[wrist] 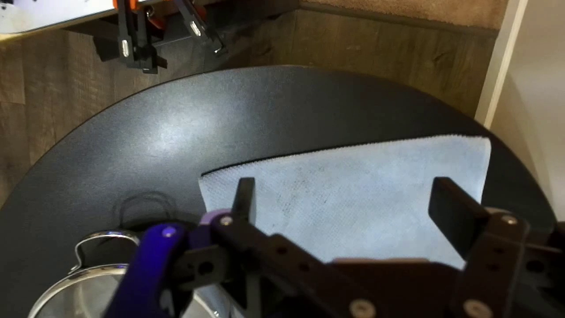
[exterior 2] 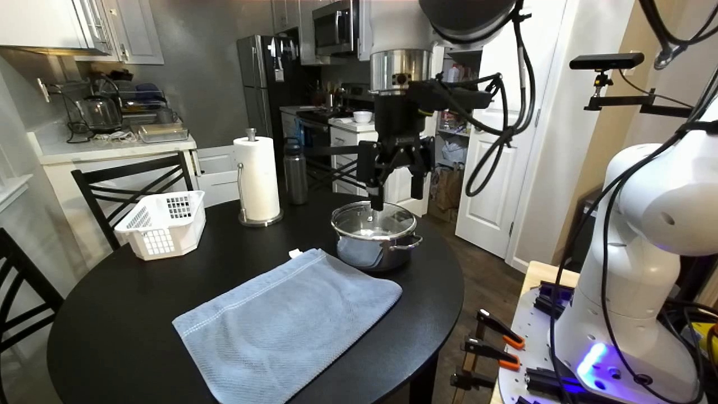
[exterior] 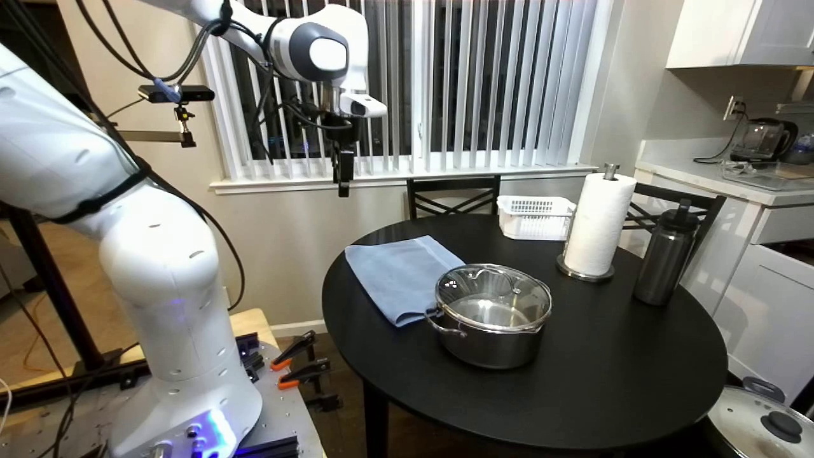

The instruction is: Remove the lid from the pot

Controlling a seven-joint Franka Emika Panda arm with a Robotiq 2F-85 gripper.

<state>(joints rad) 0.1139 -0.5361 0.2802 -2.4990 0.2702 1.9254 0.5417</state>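
Hanging empty, the black two-fingered gripper [wrist: 345,198] has its jaws wide apart, presumably for the round clear-glass lid [exterior: 493,298] borne by the low shiny-steel pot [exterior: 491,348].

I see the glass lid [exterior 2: 370,225] on the steel pot [exterior 2: 377,255]; my jaws hang spread, how near it I can't judge; a blue cloth [exterior 2: 294,325] lies beside the pot on the table [exterior 2: 120,314].

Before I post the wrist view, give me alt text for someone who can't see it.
An open, empty robot hand, with a pale blue cloth beyond it on a black table. At lower left, partly hidden, a steel pot has its glass lid on; clamps show at top left.
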